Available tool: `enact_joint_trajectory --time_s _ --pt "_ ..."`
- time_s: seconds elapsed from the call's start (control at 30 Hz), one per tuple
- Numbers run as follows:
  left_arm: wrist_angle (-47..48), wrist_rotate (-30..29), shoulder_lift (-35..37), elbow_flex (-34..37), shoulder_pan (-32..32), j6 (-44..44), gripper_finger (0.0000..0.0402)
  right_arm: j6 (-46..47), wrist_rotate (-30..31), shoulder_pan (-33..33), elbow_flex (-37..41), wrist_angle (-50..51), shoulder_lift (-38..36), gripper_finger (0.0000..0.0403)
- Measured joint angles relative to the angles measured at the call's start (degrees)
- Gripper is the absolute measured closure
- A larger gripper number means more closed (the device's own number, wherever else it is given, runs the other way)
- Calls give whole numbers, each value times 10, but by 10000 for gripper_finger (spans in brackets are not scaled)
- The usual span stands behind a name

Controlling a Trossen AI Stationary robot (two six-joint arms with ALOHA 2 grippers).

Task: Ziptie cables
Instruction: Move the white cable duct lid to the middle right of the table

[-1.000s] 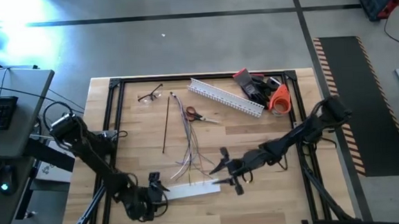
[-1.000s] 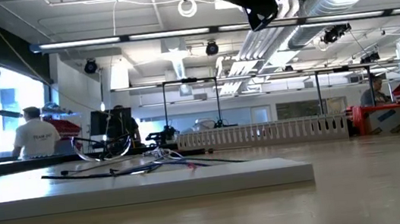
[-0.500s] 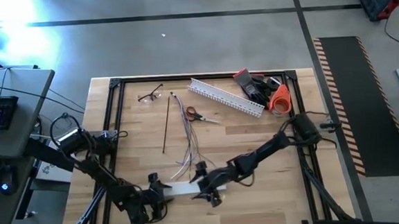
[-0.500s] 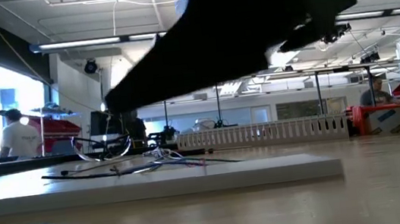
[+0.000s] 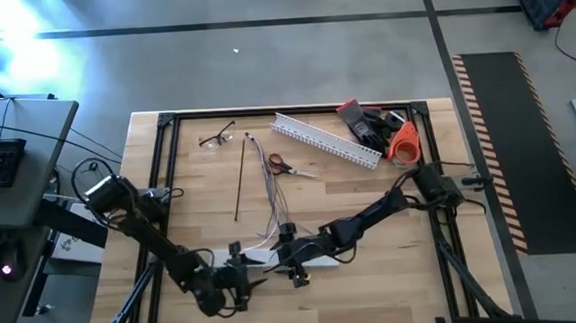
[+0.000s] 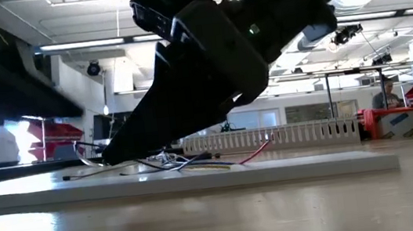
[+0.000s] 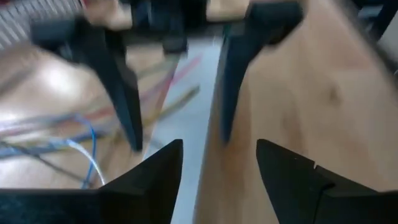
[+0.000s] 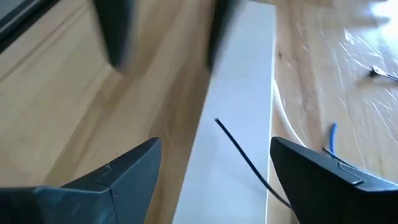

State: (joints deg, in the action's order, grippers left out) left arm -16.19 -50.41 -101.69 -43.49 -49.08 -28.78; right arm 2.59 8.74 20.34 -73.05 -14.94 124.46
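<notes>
The cables (image 5: 271, 215) lie loose mid-table, and their near ends (image 6: 196, 162) rest on a flat white strip (image 5: 319, 261). The ziptie (image 5: 240, 179), a thin black strip, lies flat to their left. My left gripper (image 5: 245, 276) is open at the strip's left end. My right gripper (image 5: 287, 257) is open and faces it from the right. In the right wrist view the strip (image 8: 239, 118) runs between my right gripper's (image 8: 214, 171) fingers, with a thin dark wire across it. In the left wrist view my left gripper (image 7: 217, 171) looks along the strip (image 7: 186, 143). My left gripper is moving above the table near the white strip's left end (image 7: 180, 168) with its fingers apart. My right gripper slants down over the strip (image 8: 230, 162) with a finger on either side. I cannot tell whether it touches the strip.
Red-handled scissors (image 5: 280, 165) lie just beyond the cables. A white slotted duct (image 5: 327, 139), a red-and-black tool (image 5: 361, 119) and an orange roll (image 5: 403, 144) sit at the far right, and glasses (image 5: 216, 138) at the far left. A black frame (image 5: 168, 169) rims the table.
My right gripper has come down and toward the table's left, low over the white strip. My left gripper has moved toward the table's right edge, up to the strip's left end. The strip has slid toward the table's right, and the cable ends on it have shifted with it.
</notes>
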Motion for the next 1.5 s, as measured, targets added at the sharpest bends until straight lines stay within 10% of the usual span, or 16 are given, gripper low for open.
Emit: enact_joint_trajectory --time_s 0.4,1.0,1.5 --pt "1 -144 51 -10 -74 5 238 70 36 11 -4 59 26 110" --pt "-38 -149 33 -10 -76 -68 239 -28 -1 9 4 151 -35 143" --pt "-90 -143 34 -10 -77 1 239 -21 -31 -7 2 -36 17 143"
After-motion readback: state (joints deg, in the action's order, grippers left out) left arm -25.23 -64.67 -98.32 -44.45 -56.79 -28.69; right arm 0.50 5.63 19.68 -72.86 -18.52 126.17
